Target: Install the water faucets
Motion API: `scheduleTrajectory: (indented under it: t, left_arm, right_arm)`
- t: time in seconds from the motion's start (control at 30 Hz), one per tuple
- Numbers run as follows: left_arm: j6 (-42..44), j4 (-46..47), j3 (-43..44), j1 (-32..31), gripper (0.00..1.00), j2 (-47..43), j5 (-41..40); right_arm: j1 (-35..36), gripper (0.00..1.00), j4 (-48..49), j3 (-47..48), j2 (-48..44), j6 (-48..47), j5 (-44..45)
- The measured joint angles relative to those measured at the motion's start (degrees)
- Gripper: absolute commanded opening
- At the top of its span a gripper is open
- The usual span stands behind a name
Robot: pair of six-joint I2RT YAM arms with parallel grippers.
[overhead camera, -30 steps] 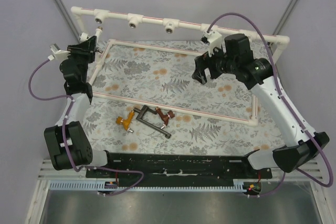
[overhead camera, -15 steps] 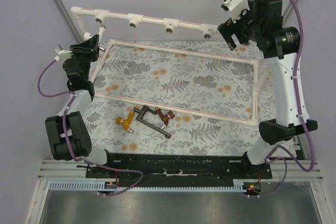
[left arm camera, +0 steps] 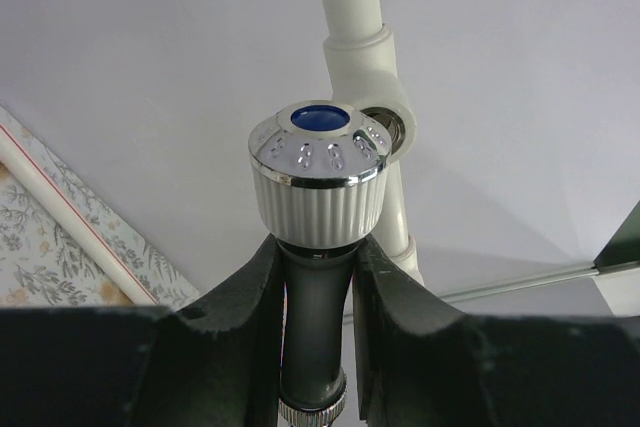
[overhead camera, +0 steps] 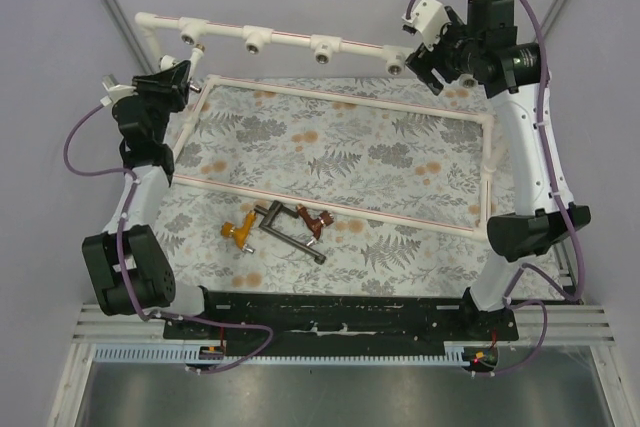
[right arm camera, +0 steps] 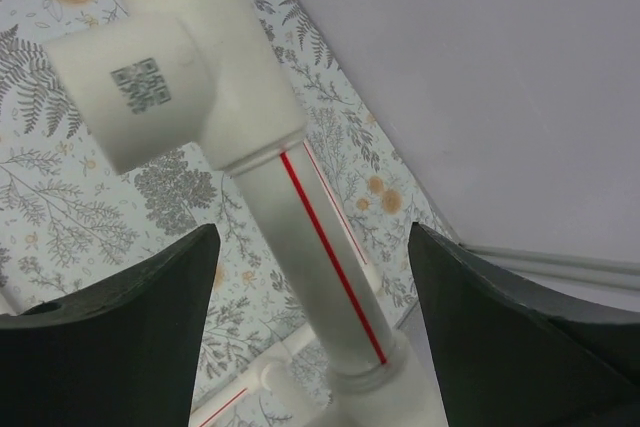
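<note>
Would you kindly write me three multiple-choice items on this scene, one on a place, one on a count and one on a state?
1. Where on the floral mat does the orange-yellow faucet lie?
A) at its far right corner
B) midway along its far edge
C) on its near half, just left of the dark grey faucet

2. How many faucets lie on the mat?
A) one
B) three
C) five

3. How is the right gripper?
A) open and empty, a finger on either side of the pipe rail
B) shut on a faucet
C) clamped tight on the rail

Answers:
1 C: the top view shows it beside the dark grey one, towards the arm bases.
2 B: those two and the red-brown faucet.
3 A: the right wrist view shows the fingers spread, with gaps between them and the rail.
</note>
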Motion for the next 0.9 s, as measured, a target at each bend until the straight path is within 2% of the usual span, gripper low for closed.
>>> scheduleTrajectory:
  t: [0.07, 0.17, 0.37, 0.57, 0.9]
  left_arm:
    - [1.1, -2.9, 0.3, 0.0, 0.02, -1.2, -0.1]
    - [3.1, -8.5, 2.2, 0.0, 0.02, -2.6, -0.3]
    - [5.7, -16.4, 6.9, -0.1, 0.02, -4.8, -0.6]
    - [6.8, -20.1, 8.3, -0.1, 0.02, -6.4, -1.0]
    - [7.2, -21.7, 8.2, 3.7, 0.02, -7.2, -3.6]
  right_arm:
    - [-0.4, 0.70, 1.4, -0.4, 1.4, -0.7, -0.1]
    - [-0.8, 0.47, 2.8, -1.0, 2.7, -1.5, -0.6]
    - [-0.8, 0.24, 3.8, -3.1, 1.9, -5.5, -2.8]
    - [-0.8, 0.12, 6.9, -7.1, -0.4, -5.7, -2.9]
    - [-0.8, 0.10, 9.8, -10.7, -2.3, -6.2, -2.5]
